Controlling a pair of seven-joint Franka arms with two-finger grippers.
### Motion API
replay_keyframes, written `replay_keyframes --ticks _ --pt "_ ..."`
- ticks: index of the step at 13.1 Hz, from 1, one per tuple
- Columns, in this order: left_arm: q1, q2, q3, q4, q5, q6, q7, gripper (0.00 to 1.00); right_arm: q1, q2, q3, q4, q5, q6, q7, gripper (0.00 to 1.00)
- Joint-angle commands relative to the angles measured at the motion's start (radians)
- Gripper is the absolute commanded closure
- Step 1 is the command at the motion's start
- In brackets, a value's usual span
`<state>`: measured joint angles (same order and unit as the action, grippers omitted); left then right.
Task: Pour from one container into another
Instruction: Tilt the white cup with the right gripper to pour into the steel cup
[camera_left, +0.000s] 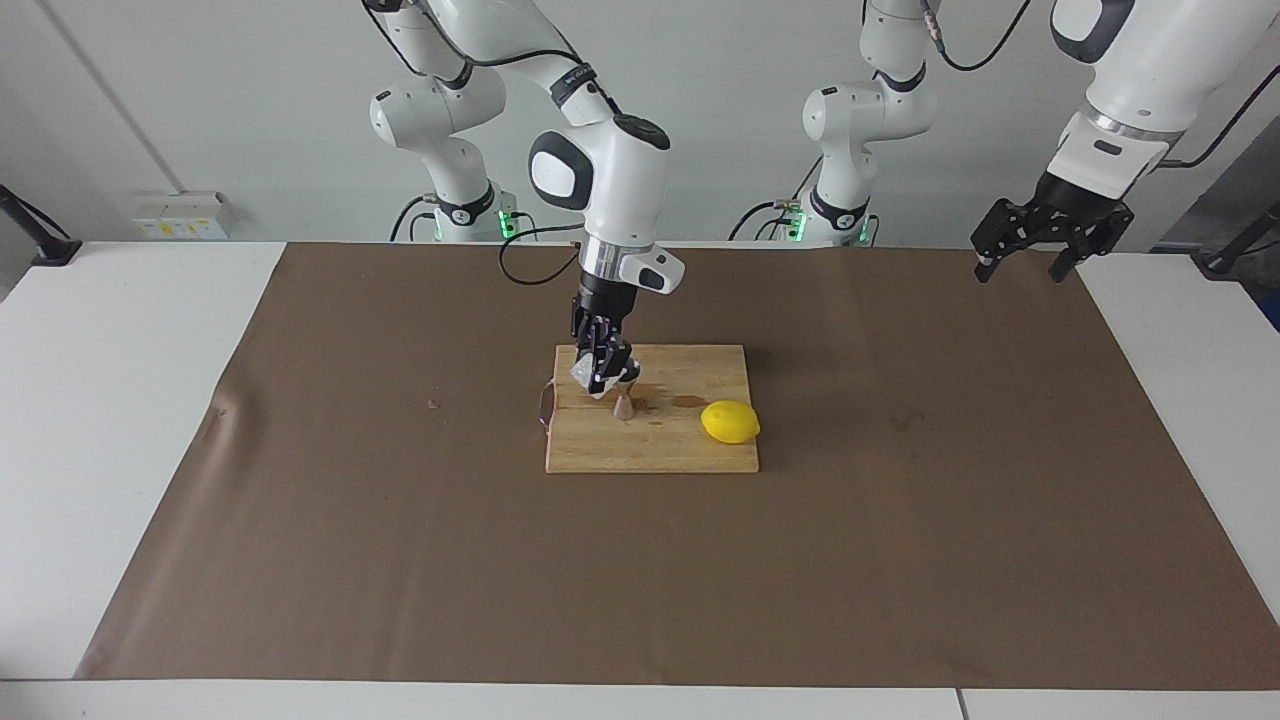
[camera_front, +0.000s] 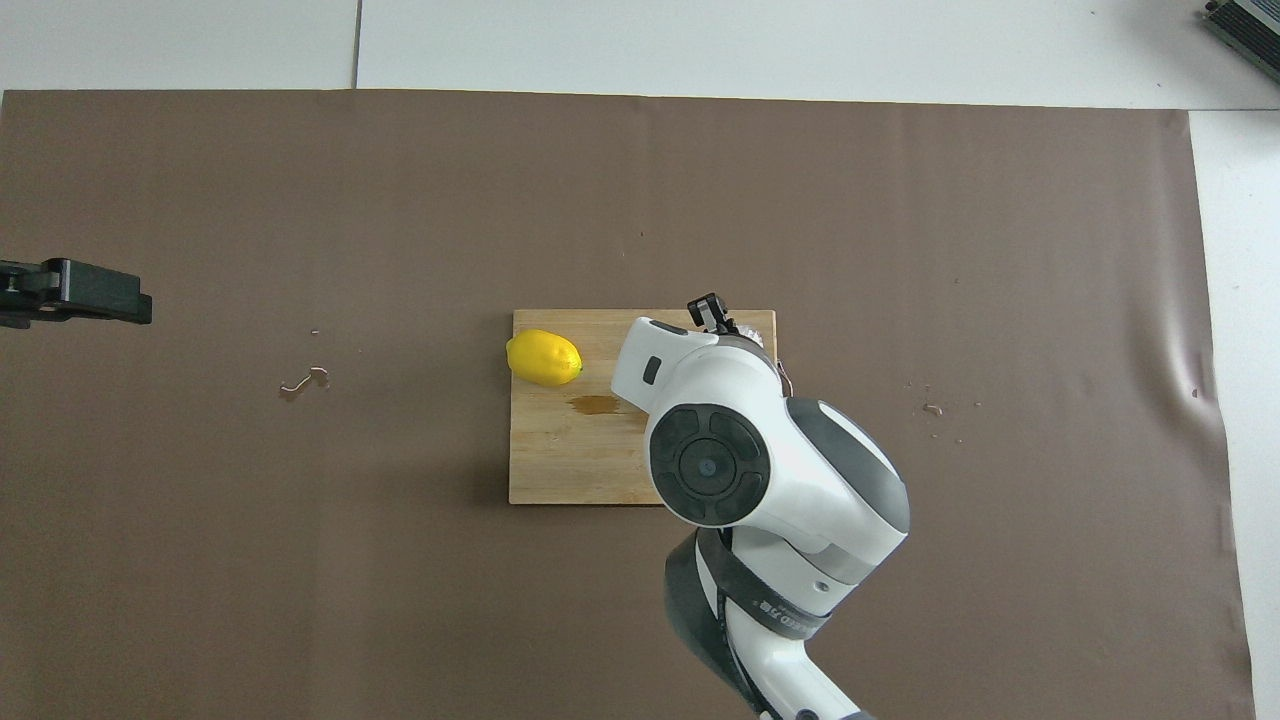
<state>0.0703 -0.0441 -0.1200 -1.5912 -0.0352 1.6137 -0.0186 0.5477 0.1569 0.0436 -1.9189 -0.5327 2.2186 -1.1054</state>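
Note:
On the wooden cutting board (camera_left: 690, 452), my right gripper (camera_left: 602, 372) is shut on the small frosty glass cup (camera_left: 583, 376) and holds it tilted. The cup's mouth points down at the steel jigger (camera_left: 623, 404), which stands upright on the board just under it. In the overhead view the right arm covers the jigger and most of the cup, and of the right gripper only the black tip (camera_front: 710, 310) shows above the board (camera_front: 560, 455). My left gripper (camera_left: 1020, 270) waits open and raised over the left arm's end of the table, holding nothing.
A yellow lemon (camera_left: 730, 421) (camera_front: 543, 357) lies on the board toward the left arm's end. A wet stain (camera_front: 598, 404) marks the board beside the jigger. Small spills (camera_front: 300, 383) dot the brown paper.

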Motion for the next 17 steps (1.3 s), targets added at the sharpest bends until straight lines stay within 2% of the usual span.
replay_keyframes --ticks 1,9,17 --pt "-0.004 0.0 0.005 0.002 -0.011 0.009 0.005 0.0 0.017 -0.008 0.007 0.001 -0.064 -0.025 0.022 1.0" --pt "-0.004 0.0 0.005 0.004 -0.011 0.009 0.005 0.0 0.035 -0.02 0.007 -0.011 -0.134 -0.048 0.022 1.0" --pt "-0.004 -0.002 0.005 0.002 -0.011 0.009 0.005 0.0 0.035 -0.02 0.01 -0.009 -0.122 -0.059 0.085 1.0"
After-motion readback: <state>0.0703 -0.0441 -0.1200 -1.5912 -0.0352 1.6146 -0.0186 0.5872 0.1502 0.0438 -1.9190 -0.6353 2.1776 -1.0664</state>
